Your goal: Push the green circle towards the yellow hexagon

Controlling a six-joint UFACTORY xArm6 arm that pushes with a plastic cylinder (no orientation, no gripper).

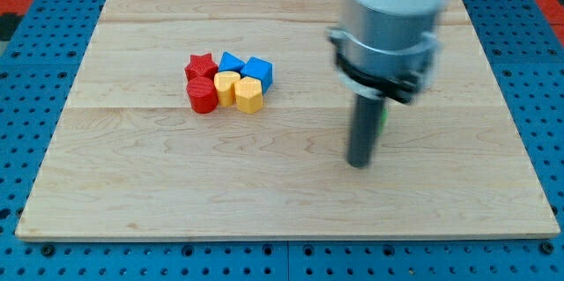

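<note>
My tip [359,163] rests on the wooden board [132,175] at the view's right of centre. A small sliver of a green block [384,122] shows at the rod's right edge; the rest is hidden behind the rod, so its shape cannot be made out. Two yellow blocks sit in a cluster at the view's left of centre: one [249,94] looks like the hexagon, the other [226,87] is beside it on its left. The tip is well to the right of the cluster.
The cluster also holds a red star [201,65], a red cylinder [202,95], a blue block [231,62] and a blue cube [259,70], all touching. The arm's grey body [388,25] hides the board's upper right.
</note>
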